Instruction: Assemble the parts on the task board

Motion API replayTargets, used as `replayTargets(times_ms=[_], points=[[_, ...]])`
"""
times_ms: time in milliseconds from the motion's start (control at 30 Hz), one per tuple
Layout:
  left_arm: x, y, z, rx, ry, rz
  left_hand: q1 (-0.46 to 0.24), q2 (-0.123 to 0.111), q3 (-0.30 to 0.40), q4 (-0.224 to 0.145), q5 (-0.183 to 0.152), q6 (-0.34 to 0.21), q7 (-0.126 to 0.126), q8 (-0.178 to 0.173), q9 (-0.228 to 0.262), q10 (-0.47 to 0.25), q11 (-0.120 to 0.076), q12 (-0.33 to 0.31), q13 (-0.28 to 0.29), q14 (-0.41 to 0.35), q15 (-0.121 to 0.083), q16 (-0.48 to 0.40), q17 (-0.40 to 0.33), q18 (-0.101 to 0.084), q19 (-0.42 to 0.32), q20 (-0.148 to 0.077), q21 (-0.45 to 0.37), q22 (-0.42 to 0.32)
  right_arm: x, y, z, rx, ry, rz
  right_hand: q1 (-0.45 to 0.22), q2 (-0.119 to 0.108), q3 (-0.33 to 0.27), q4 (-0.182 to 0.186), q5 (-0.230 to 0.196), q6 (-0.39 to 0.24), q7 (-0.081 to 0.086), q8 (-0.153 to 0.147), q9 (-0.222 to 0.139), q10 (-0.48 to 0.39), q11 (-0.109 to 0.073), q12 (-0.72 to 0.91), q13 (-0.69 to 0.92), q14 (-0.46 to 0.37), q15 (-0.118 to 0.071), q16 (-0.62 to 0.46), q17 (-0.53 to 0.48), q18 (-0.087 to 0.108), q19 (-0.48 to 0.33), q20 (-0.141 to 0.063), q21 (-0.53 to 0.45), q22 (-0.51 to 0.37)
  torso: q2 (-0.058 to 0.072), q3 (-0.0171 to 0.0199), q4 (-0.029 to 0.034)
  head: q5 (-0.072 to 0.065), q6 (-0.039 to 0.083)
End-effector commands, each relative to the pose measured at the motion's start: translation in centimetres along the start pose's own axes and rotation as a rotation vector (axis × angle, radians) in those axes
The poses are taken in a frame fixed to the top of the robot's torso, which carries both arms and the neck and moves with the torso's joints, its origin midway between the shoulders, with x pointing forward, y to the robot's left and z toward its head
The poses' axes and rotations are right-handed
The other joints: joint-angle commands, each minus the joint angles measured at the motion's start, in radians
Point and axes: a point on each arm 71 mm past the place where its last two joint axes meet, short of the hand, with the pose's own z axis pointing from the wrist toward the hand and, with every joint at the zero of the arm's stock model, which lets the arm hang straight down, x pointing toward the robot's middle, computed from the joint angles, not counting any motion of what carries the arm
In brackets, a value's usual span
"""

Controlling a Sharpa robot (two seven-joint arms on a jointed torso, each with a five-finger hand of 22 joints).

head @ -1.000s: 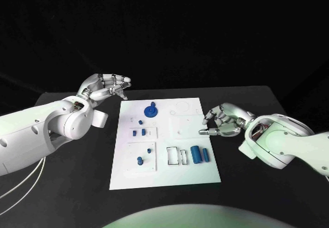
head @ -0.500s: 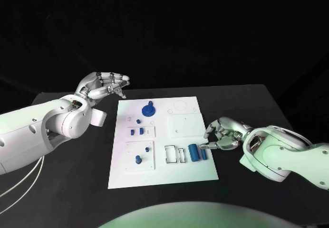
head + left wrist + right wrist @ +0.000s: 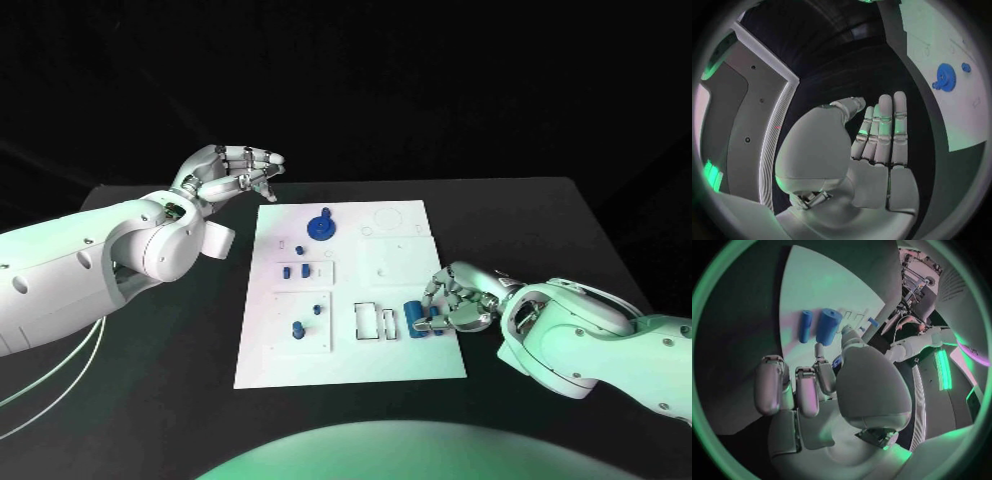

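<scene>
Nearest the robot, the front strip of the white task board (image 3: pixel 353 370) lies bare on the black table (image 3: pixel 548 220). Just beyond it, the right hand (image 3: pixel 459 300) is held up over the board's right edge, its fingers (image 3: pixel 807 390) curled inward, with fingertips toward two blue cylinders. The thicker cylinder (image 3: pixel 418 315) and the thinner cylinder (image 3: pixel 434 322) lie side by side near that edge; in the right wrist view they appear just ahead of the fingertips as a thick cylinder (image 3: pixel 828 326) and a slim one (image 3: pixel 805 326). The fingers are not grasping either cylinder. Left of the cylinders, rectangular slots (image 3: pixel 372 322) are cut into the board. Further left, a square panel carries small blue pegs (image 3: pixel 297 331). Beyond it, a second panel holds small blue pieces (image 3: pixel 296 270). Toward the far end of the board, a blue gear (image 3: pixel 322 228) lies flat; the left wrist view shows the same gear (image 3: pixel 944 76) with a small blue piece (image 3: pixel 966 67) beside it. Farthest away, the left hand (image 3: pixel 231 175) is raised off the board's far left corner, apart from the board. Its fingers (image 3: pixel 886 125) are extended side by side and grasp nothing.
</scene>
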Motion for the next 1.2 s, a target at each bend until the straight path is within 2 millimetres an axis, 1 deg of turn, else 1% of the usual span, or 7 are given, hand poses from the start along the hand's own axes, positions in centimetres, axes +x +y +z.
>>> replayTargets(times_ms=[33,467,767,867,1000,1067,1200], points=[[0.2,-0.1,0.0,0.006,0.019,-0.008,0.004,0.003,0.000,-0.005,0.005,-0.007,0.004,-0.002,-0.001,-0.005,-0.002,0.005,-0.001,-0.009,0.000,-0.005,0.000,0.013,-0.006,0.001,0.003,0.001,0.2,0.1,0.2,-0.004,0.001,-0.052,-0.004,0.003,-0.006,0.001,0.003,0.008,-0.002,0.001,-0.002,0.008,-0.002,0.005,0.004,0.073,-0.004,0.005,0.110,-0.012,0.016,0.001,-0.006,0.174,0.001,0.0005,-0.0014,0.005,-0.003],[0.1,-0.1,-0.1,0.003,0.018,-0.005,0.004,0.003,0.000,-0.005,0.005,-0.007,0.004,-0.002,-0.001,-0.005,-0.002,0.005,-0.001,-0.009,0.000,-0.005,0.000,0.013,-0.006,0.001,0.003,0.001,1.7,0.3,1.2,0.007,0.015,-0.067,-0.016,0.006,-0.013,0.001,0.003,0.031,-0.006,0.004,-0.006,0.009,-0.005,0.004,0.009,0.071,-0.006,0.004,0.107,-0.011,0.013,0.000,-0.014,0.172,0.002,0.0019,-0.0013,0.016,-0.010],[0.1,-0.1,-0.2,0.000,0.019,-0.005,0.002,0.002,0.000,-0.004,0.005,-0.007,0.004,-0.002,-0.001,-0.006,-0.001,0.007,-0.002,-0.009,0.001,-0.005,0.000,0.013,-0.007,0.002,0.003,0.002,2.5,0.4,1.9,0.030,0.027,-0.084,-0.040,0.007,-0.029,0.003,0.003,0.047,-0.011,0.009,-0.009,0.006,-0.009,0.000,0.009,0.070,-0.009,0.003,0.105,-0.010,0.012,-0.002,-0.019,0.172,0.002,0.0017,0.0011,0.015,-0.012],[0.0,-0.1,-0.2,-0.001,0.019,-0.004,0.002,0.002,0.000,-0.004,0.005,-0.007,0.004,-0.002,-0.001,-0.006,-0.001,0.007,-0.002,-0.009,0.001,-0.005,0.000,0.013,-0.007,0.002,0.003,0.002,2.7,0.6,2.0,0.030,0.031,-0.083,-0.041,0.007,-0.030,0.002,0.003,0.048,-0.011,0.010,-0.009,0.008,-0.010,0.002,0.012,0.070,-0.009,0.003,0.106,-0.010,0.012,-0.003,-0.017,0.172,0.001,0.0018,-0.0002,0.015,-0.013],[0.0,-0.1,-0.3,-0.002,0.019,-0.004,0.002,0.002,0.000,-0.004,0.005,-0.007,0.004,-0.002,-0.001,-0.006,-0.001,0.007,-0.002,-0.009,0.001,-0.005,0.000,0.013,-0.007,0.002,0.003,0.002,2.9,0.6,2.0,0.032,0.026,-0.082,-0.020,0.021,-0.022,-0.001,0.004,0.055,-0.014,0.012,-0.013,0.011,-0.012,0.002,0.019,0.070,-0.012,0.004,0.109,-0.010,0.013,-0.005,-0.017,0.173,0.001,0.0012,-0.0016,0.015,-0.012],[0.0,-0.1,-0.3,-0.003,0.019,-0.004,0.001,0.002,0.000,-0.004,0.005,-0.007,0.004,-0.001,-0.001,-0.007,-0.001,0.007,-0.002,-0.009,0.001,-0.005,0.001,0.013,-0.008,0.002,0.003,0.002,2.8,0.6,2.0,0.035,0.015,-0.080,0.030,0.046,0.014,-0.006,0.005,0.063,-0.017,0.013,-0.018,0.017,-0.016,0.005,0.030,0.071,-0.015,0.006,0.113,-0.012,0.016,-0.008,-0.012,0.175,0.001,0.0017,-0.0017,0.016,-0.011],[0.0,-0.1,-0.3,-0.004,0.020,-0.004,0.001,0.002,0.000,-0.004,0.005,-0.007,0.004,-0.001,-0.001,-0.007,-0.001,0.007,-0.002,-0.009,0.001,-0.005,0.001,0.013,-0.008,0.002,0.003,0.002,2.6,0.6,1.9,0.034,-0.018,-0.057,0.070,0.069,0.078,-0.005,0.006,0.084,-0.024,0.012,-0.029,0.032,-0.022,0.013,0.052,0.072,-0.020,0.008,0.119,-0.013,0.020,-0.013,-0.005,0.179,0.000,0.0020,-0.0020,0.015,-0.009]])
